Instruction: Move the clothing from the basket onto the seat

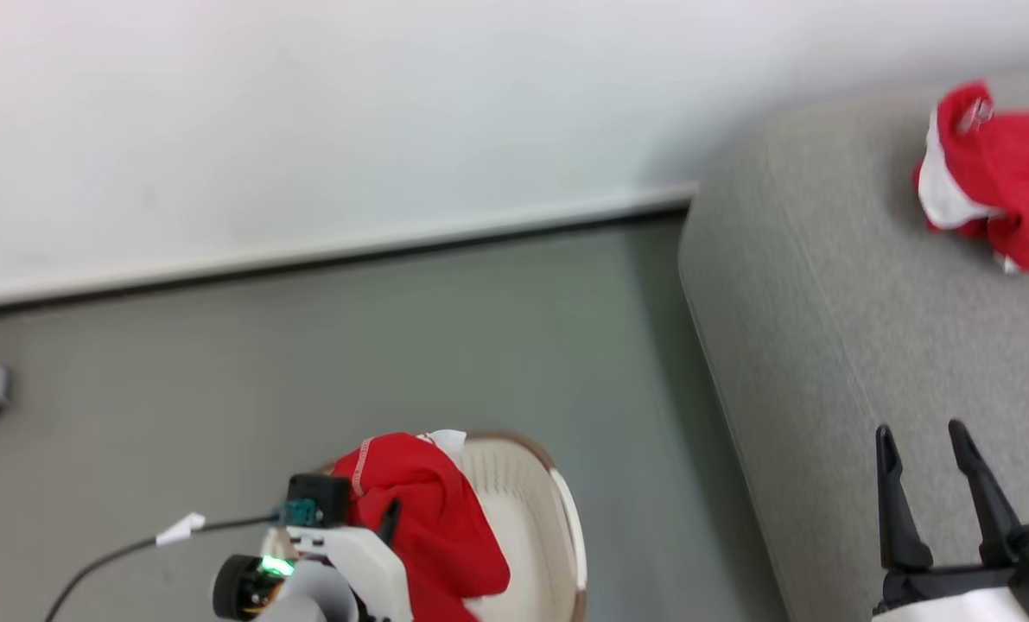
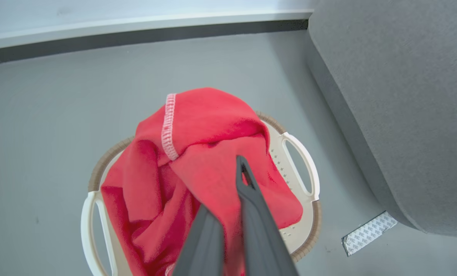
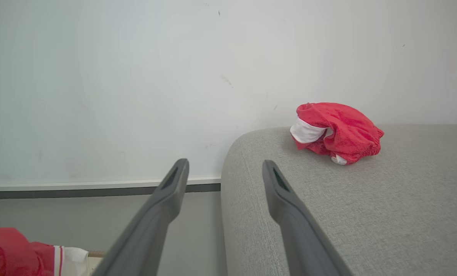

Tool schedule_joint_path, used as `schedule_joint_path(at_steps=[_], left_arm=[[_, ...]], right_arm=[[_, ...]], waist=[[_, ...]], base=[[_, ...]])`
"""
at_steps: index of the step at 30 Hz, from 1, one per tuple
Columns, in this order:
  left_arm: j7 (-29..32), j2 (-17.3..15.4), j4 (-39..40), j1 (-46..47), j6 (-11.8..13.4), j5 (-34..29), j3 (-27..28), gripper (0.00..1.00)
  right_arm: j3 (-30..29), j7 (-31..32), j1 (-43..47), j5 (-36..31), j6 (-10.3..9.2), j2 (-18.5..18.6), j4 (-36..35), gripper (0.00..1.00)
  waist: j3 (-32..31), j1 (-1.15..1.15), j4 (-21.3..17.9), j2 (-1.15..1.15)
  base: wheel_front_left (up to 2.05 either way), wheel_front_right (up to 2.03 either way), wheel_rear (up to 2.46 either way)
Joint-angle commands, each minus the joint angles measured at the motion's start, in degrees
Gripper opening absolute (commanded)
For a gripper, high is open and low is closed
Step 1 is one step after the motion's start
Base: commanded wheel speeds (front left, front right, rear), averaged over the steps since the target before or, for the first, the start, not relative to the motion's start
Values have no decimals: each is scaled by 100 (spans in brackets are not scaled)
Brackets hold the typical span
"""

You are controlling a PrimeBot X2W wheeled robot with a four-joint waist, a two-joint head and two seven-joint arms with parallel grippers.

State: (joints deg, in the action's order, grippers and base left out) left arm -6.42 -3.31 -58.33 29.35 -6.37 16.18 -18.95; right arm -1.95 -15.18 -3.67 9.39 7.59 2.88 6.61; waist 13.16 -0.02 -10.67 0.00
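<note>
A red garment (image 2: 213, 126) hides most of the inside of the basket (image 2: 277, 150), whose near rim, like the seat (image 2: 405, 96), runs past the frame's edge.

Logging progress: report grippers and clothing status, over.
Left gripper shut on red garment over basket. Right gripper open, empty, above seat. Second garment lies on seat. Path looks clear.

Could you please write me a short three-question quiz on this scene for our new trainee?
1. True or false: the left gripper is shut on a red garment at the basket.
2. Fill in: the right gripper stands ___.
3. Where does the second red garment lie? A) in the basket B) on the sofa C) in the right gripper
Key: 1 true; 2 open; 3 B.
</note>
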Motion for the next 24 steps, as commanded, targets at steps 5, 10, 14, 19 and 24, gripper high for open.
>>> schedule_joint_path(at_steps=[5,10,14,19,24], left_arm=[[-459,-29,914,-564,139,159,51,0],[-640,-218,2135,-1082,448,122,148,0],[-664,-418,3123,-1521,645,78,197,0],[-763,-695,4017,-1975,800,-31,302,0],[-833,-893,4462,-2313,789,-67,351,0]], right_arm=[[42,5,316,-146,-19,2,32,100],[139,5,454,-237,-19,1,7,100],[285,5,550,-401,-18,2,48,100],[383,5,631,-501,-19,32,76,100],[602,5,600,-527,-19,79,104,100]], waist=[[-1065,2,371,0],[-1315,2,396,0],[-1418,2,432,0],[-1501,2,445,0],[-1540,2,434,0]], base=[[0,0,0],[0,0,0],[0,0,0],[0,0,0],[0,0,0]])
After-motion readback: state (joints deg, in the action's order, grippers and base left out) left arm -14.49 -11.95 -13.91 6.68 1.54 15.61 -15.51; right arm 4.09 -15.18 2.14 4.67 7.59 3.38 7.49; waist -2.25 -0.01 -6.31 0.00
